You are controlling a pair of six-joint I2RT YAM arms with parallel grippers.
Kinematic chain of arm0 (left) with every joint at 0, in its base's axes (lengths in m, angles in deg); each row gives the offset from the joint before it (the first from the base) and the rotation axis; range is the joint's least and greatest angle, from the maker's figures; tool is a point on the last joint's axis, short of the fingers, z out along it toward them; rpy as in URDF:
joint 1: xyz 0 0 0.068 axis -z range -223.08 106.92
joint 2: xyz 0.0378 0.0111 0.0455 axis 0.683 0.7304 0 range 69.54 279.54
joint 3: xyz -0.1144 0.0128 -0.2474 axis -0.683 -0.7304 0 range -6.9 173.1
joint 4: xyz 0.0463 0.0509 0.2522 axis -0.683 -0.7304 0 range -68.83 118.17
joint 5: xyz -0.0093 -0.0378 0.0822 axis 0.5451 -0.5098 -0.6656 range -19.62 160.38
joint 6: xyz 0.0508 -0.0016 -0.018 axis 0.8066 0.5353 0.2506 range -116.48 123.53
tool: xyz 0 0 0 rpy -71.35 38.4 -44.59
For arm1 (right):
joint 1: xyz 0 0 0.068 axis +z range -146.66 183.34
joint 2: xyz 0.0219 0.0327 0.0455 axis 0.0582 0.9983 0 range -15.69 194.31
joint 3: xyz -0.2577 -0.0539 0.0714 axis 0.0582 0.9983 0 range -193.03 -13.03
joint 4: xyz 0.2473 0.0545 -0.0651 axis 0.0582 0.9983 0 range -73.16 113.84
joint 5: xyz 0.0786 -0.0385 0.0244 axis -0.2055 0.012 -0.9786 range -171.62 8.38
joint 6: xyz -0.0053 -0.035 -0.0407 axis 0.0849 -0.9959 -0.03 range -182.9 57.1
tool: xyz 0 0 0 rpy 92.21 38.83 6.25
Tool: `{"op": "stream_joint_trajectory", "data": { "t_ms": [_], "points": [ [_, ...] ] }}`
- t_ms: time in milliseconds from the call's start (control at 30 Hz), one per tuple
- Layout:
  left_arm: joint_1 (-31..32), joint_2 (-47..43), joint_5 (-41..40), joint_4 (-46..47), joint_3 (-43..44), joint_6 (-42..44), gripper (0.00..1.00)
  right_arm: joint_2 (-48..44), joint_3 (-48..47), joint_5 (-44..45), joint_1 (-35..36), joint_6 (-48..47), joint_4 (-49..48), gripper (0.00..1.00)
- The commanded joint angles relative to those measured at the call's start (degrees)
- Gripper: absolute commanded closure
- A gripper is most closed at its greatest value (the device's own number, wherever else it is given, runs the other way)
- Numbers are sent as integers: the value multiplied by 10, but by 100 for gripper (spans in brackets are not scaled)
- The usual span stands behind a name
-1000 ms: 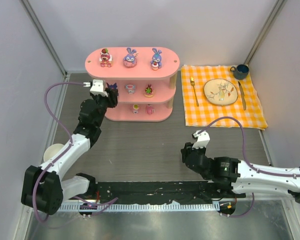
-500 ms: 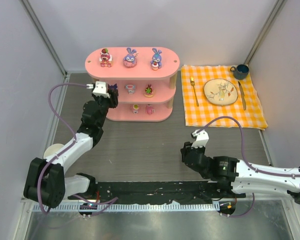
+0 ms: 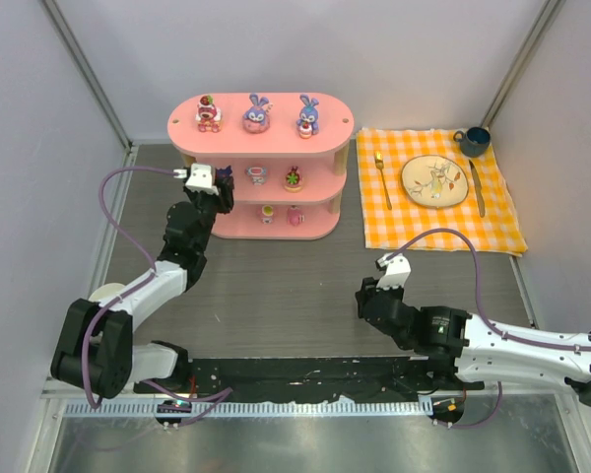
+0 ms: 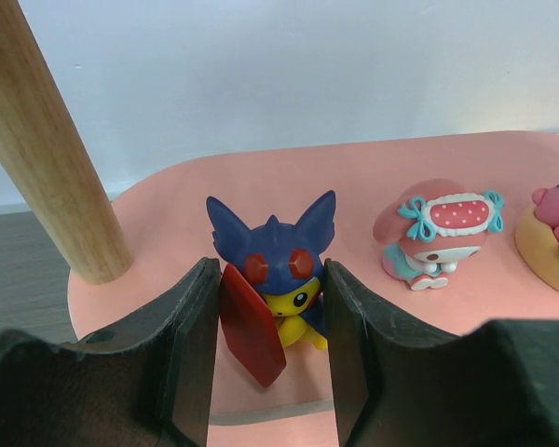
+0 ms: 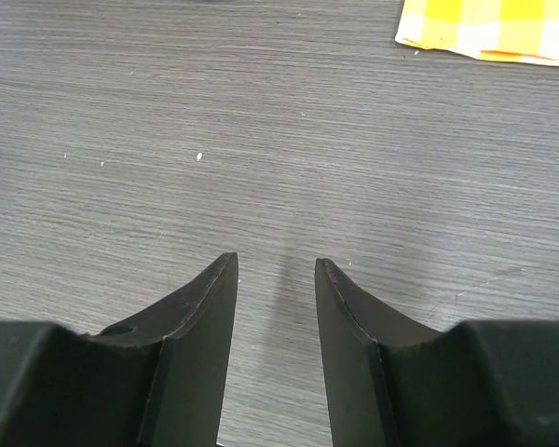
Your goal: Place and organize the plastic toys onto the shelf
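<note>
The pink three-tier shelf [image 3: 281, 129] stands at the back. Its top board holds a pink bear toy [image 3: 208, 113] and two blue-purple bunnies [image 3: 256, 114] [image 3: 307, 116]. My left gripper [image 3: 221, 183] [image 4: 270, 270] is at the left end of the middle board [image 4: 373, 177], shut on the red-yellow-purple toy [image 4: 278, 279], which sits at the board's surface. A pink round toy [image 4: 436, 228] stands to its right and another one [image 4: 552, 233] beyond. Two small toys [image 3: 267, 213] [image 3: 295, 216] are on the bottom tier. My right gripper [image 3: 366, 297] [image 5: 275, 265] is open and empty above the table.
A wooden shelf post [image 4: 47, 158] stands just left of my left gripper. The orange checked cloth [image 3: 414, 222] at the right carries a plate [image 3: 434, 181], fork [image 3: 382, 179], knife [image 3: 478, 187] and blue cup [image 3: 473, 141]. A white bowl [image 3: 103, 296] sits at the left.
My left gripper has shifted only slightly at the middle board with the toy in it. The right arm has barely moved.
</note>
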Motion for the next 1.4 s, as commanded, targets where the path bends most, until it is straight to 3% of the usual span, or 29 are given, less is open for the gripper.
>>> {"op": "stream_joint_trajectory", "data": {
  "t_ms": [0,667,767,867,1067,1367],
  "points": [
    [-3,8,-2,68,1,18,100,6,-21,-1,-8,-12,-23,55],
    [-3,23,-23,48,4,93,97,4,-18,-26,-31,-22,-31,53],
    [-2,25,-14,47,3,98,90,3,-18,-30,-33,-23,-32,53],
    [-2,27,-8,46,3,98,70,1,-16,-33,-36,-23,-32,53],
    [-2,31,-5,46,3,97,48,1,-15,-37,-41,-25,-34,53],
    [-2,31,-4,46,3,94,40,-7,-13,-42,-47,-26,-34,53]
  ]
}}
